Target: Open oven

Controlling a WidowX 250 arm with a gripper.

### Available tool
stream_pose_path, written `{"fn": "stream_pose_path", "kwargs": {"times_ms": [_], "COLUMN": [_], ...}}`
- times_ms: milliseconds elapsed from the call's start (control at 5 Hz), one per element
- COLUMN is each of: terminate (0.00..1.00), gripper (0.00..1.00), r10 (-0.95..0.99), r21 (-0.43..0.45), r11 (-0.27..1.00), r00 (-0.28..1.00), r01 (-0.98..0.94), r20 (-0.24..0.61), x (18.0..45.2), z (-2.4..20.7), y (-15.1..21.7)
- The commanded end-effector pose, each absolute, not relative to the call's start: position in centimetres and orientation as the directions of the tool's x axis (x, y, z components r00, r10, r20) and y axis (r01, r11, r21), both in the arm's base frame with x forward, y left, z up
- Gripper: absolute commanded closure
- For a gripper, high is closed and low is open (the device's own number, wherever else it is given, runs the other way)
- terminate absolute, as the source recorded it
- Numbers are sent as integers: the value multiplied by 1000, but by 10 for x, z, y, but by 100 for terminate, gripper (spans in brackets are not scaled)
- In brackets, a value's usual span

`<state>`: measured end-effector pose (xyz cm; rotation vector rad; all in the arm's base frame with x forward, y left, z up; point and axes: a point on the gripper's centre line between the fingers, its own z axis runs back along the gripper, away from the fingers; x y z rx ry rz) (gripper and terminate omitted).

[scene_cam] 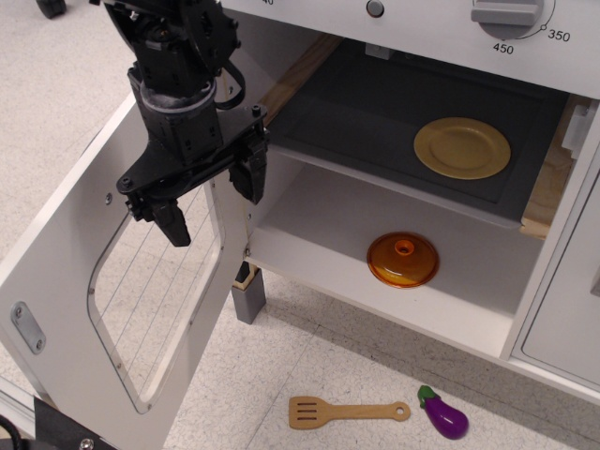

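The white toy oven (394, 281) stands with its door (66, 272) swung wide open to the left; the rounded wire-lined window (159, 300) faces up at me. The dark inner shelf (366, 122) holds a yellow plate (463, 147). An orange lid (403, 260) lies on the oven floor. Grey knobs (506, 11) sit on the panel above. My black gripper (214, 200) hangs open and empty over the door's hinge edge, one finger over the window and the other by the oven's left wall. The door's handle is out of view.
A wooden spatula (347, 411) and a purple toy eggplant (444, 414) lie on the speckled floor in front of the oven. A narrow white cabinet door (567, 309) stands shut at the right. A grey oven leg (247, 295) stands under the hinge.
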<state>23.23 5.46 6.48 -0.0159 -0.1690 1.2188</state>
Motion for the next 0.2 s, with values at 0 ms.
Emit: {"fn": "stream_pose_path", "kwargs": {"times_ms": [0], "terminate": [100], "gripper": [0], "r10": [935], "r21": [-119], "r11": [345], "r00": [329], "r01": [-931], "r20": [136], "x": [238], "z": [76], "y": [63]}}
